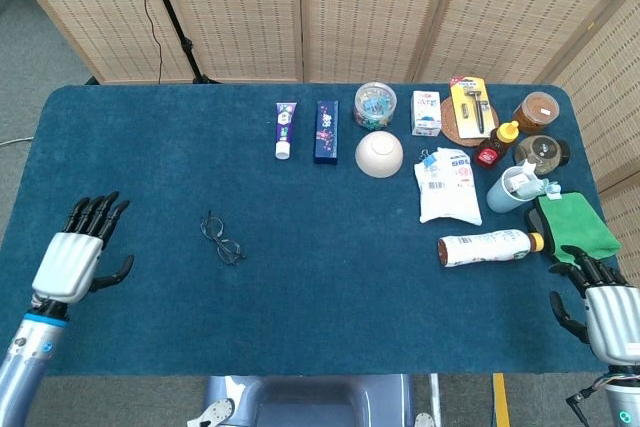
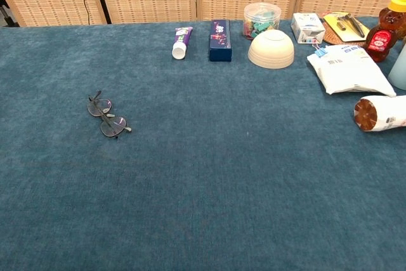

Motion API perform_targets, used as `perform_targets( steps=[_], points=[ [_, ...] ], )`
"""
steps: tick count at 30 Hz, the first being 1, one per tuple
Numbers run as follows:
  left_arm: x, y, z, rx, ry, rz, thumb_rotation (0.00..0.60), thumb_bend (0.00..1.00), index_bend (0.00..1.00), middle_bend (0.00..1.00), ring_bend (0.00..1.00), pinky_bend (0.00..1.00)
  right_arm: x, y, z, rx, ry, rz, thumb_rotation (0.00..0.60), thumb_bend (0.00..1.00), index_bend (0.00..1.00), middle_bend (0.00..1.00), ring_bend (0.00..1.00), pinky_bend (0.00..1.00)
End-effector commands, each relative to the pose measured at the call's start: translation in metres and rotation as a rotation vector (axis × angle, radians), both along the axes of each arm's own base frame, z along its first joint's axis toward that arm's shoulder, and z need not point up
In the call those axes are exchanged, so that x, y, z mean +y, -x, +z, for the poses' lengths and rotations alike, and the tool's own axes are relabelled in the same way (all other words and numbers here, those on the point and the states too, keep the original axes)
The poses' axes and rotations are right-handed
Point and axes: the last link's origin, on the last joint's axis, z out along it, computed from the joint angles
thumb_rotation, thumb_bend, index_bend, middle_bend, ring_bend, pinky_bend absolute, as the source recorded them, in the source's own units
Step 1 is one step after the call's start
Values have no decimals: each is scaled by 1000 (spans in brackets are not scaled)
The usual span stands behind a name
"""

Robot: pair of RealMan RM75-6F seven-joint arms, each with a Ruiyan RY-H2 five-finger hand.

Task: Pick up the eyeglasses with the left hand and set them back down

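A toothpaste tube and a blue box are lying side by side at 12 o'clock on the table. An upturned bowl is sitting just right of the box, with a clear tub behind it. A white pouch is lying at 2 o'clock. A white bottle is lying on its side at 3 o'clock, beside a green cloth. A sauce bottle is standing at 2 o'clock.

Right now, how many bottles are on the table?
2 that I can tell. A honey bottle stands near the far right edge, and a white bottle lies on its side beside the green cloth. Others may hide in the clutter.
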Motion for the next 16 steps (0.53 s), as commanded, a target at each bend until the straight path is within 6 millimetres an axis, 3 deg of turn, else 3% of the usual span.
perform_targets(
  steps=[1, 8, 16],
  points=[
    [-23, 6, 15, -27, -19, 19, 414, 375, 0, 0, 0, 0, 0, -1, -3, -6, -15, 6, 600, 426, 382, 229, 315, 372],
    [-61, 18, 35, -16, -34, 65, 412, 375, 0, 0, 0, 0, 2, -3, -9, -19, -40, 26, 600, 426, 382, 229, 315, 372],
    [-71, 18, 41, -11, -49, 65, 415, 375, 0, 0, 0, 0, 4, -4, -9, -22, -49, 33, 600, 426, 382, 230, 315, 372]
  ],
)
